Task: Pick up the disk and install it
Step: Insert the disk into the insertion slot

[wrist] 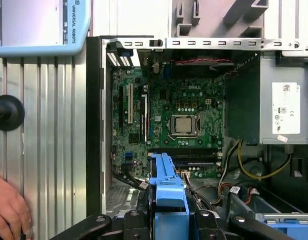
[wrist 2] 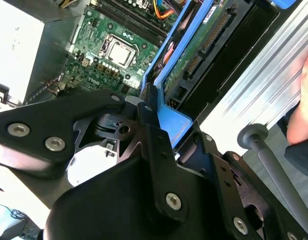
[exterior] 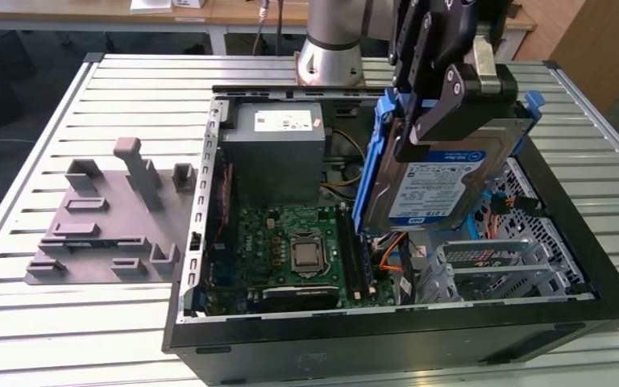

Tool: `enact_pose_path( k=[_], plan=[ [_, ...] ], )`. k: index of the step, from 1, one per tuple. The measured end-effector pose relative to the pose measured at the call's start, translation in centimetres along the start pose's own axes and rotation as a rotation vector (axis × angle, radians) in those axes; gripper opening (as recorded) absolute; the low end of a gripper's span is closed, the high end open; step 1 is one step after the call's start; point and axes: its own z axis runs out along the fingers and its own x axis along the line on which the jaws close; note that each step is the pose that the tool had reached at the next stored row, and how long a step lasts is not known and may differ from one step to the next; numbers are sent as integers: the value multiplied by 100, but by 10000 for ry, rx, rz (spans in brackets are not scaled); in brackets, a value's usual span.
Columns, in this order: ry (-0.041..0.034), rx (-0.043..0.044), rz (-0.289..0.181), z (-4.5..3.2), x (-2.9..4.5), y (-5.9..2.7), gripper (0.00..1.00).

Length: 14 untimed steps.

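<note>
Gripper [exterior: 463, 101] clamped on the disk [exterior: 438, 185], held on edge. Disk hangs above the open computer case [exterior: 396, 334], near the drive cage [exterior: 492, 264].

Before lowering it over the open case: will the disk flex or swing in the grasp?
Probably rigid: the disk is a metal-bodied block, hanging without sag. Likely heavy for its size, so it may pivot, since the gripper clamps its upper end. The blue carrier bracket looks plastic and may flex.
</note>
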Motion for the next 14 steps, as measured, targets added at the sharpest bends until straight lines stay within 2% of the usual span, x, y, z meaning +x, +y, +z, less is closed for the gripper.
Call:
enact_pose_path(
  k=[2,3,9,14],
  plan=[
    [-2,0,1,3,1,-32,36],
    [-1,0,1,5,-1,-88,36],
    [0,0,7,8,0,-145,36],
    [-1,0,56,16,29,-166,36]
  ],
)
